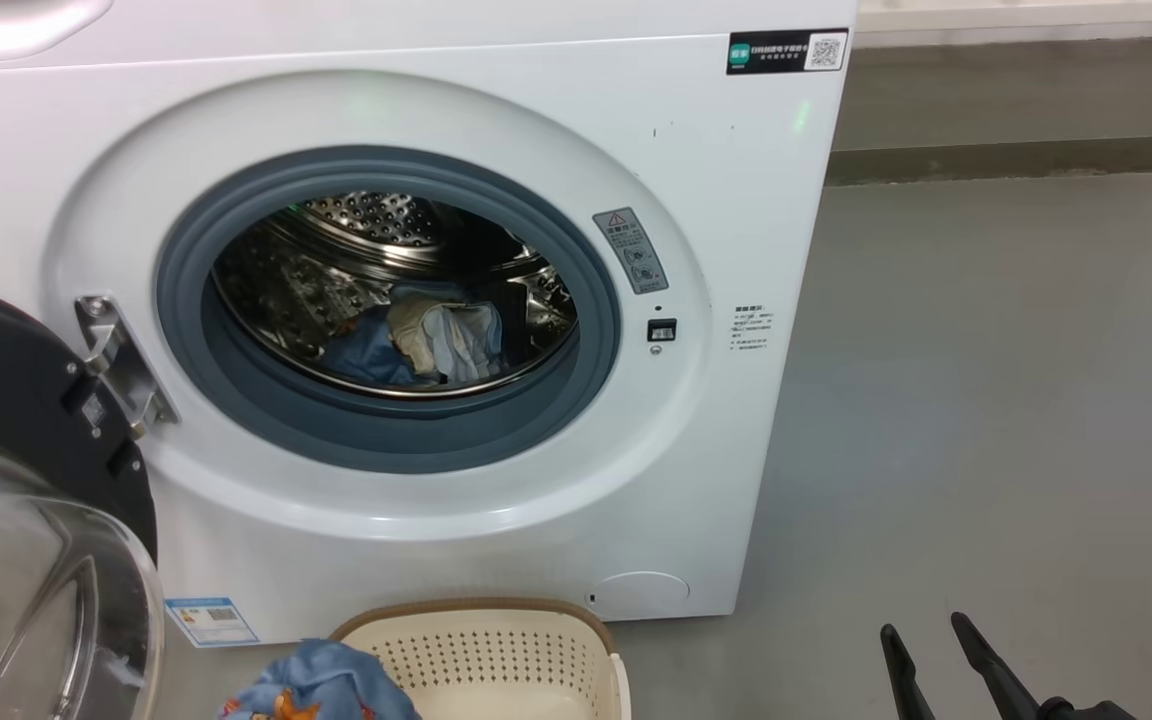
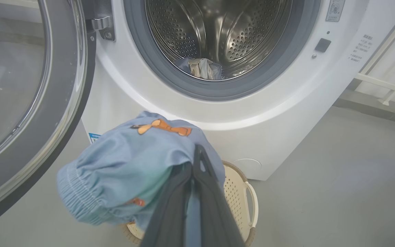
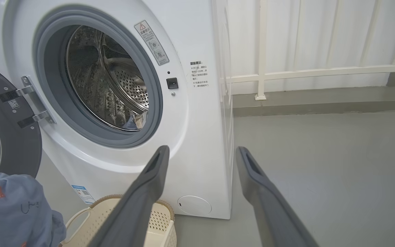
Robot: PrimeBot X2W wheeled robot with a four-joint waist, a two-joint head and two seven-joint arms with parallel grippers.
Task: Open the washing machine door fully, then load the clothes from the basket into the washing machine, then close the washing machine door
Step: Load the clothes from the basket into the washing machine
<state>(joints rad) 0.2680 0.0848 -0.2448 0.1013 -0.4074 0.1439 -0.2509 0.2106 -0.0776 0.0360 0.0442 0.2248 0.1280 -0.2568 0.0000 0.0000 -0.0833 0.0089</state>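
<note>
The left gripper (image 2: 196,161) is clamped shut on the clothes (image 2: 122,168), a light blue bundle with orange figures that hangs above the basket (image 2: 240,192), in front of the washing machine (image 1: 736,400). The right gripper (image 3: 202,151) holds nothing, its fingers spread apart, off the machine's right front corner above the grey floor (image 1: 986,400). The basket stands on the floor just before the machine's lower panel. The washing machine door (image 1: 6,390) is swung wide on the machine's left side. Inside the machine's drum (image 1: 376,220) lies a blue and beige garment (image 1: 441,340).
</note>
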